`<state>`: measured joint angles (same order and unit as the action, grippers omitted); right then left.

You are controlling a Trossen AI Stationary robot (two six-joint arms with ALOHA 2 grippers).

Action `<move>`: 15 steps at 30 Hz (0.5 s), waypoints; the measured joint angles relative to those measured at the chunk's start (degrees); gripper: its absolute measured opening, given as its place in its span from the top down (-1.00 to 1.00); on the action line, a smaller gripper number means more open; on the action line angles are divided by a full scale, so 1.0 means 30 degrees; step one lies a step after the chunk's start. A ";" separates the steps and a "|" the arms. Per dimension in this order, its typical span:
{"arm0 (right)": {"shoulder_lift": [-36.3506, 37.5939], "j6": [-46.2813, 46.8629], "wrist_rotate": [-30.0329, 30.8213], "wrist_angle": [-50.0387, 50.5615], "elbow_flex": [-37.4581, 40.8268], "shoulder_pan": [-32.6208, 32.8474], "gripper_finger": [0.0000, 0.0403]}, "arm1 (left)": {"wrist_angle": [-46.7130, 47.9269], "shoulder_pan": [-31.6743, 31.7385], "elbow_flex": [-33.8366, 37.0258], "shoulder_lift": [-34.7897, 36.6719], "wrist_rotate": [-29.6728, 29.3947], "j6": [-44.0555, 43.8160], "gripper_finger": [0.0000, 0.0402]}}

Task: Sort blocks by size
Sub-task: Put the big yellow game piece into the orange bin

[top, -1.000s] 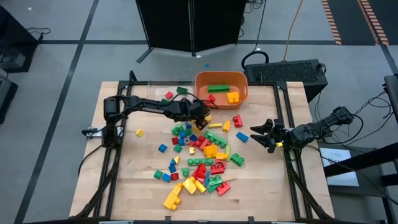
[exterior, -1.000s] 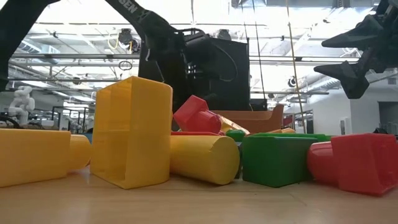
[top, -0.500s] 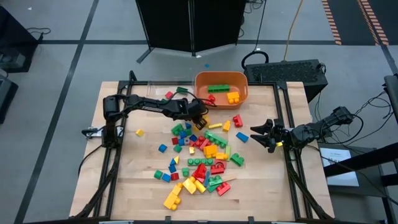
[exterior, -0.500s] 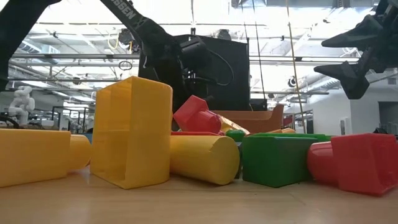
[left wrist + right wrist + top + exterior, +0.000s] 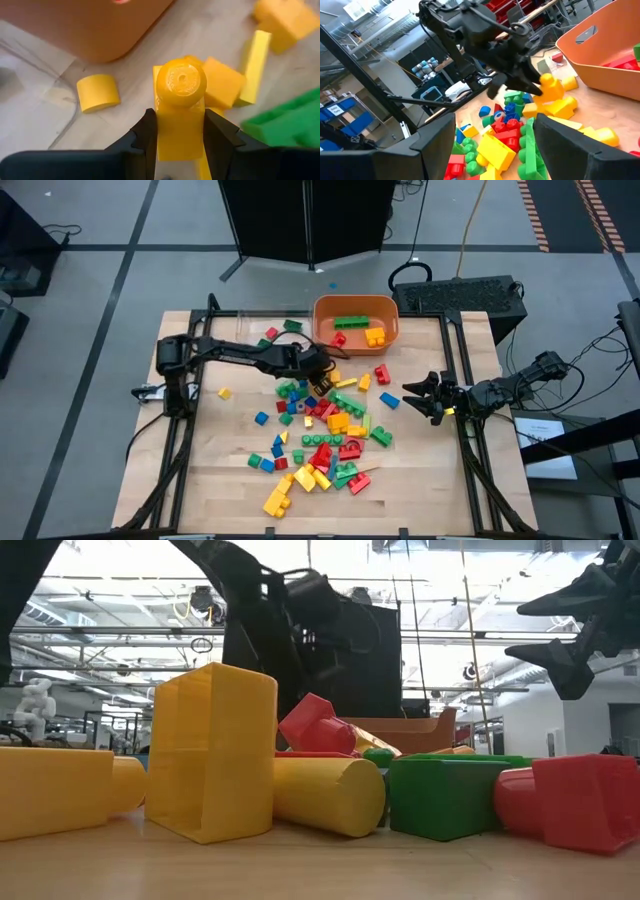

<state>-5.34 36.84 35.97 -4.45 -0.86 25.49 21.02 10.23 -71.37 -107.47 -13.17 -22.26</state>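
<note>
Wooden table (image 5: 420, 480): left gripper (image 5: 179, 131) is pinching a yellow block (image 5: 180, 107) near orange tub (image 5: 355, 321); right gripper (image 5: 417, 395) is idling wide.

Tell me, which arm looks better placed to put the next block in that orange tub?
The left. Its gripper is shut on a yellow block right beside the orange tub, so it likely only needs a short move. The right gripper hangs open and empty at the table's right edge, farther off.
</note>
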 joint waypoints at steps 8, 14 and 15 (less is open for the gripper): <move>0.0000 0.0000 0.0000 0.0000 0.0000 -0.0004 -0.29 | -0.0822 -0.0163 -0.0668 0.3043 -0.1827 -0.0618 0.44; 0.0000 -0.0022 0.0007 0.0000 0.0000 -0.0004 -0.29 | -0.5431 0.1127 -0.1125 0.3732 -0.4178 0.1357 0.44; 0.0000 -0.0007 0.0028 0.0000 0.0000 0.0003 -0.29 | -0.5853 0.1422 -0.1178 0.3547 -0.4198 0.1553 0.44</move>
<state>-5.34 36.82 36.05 -4.45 -0.86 25.50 3.46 14.50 -74.91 -96.83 -25.77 -17.60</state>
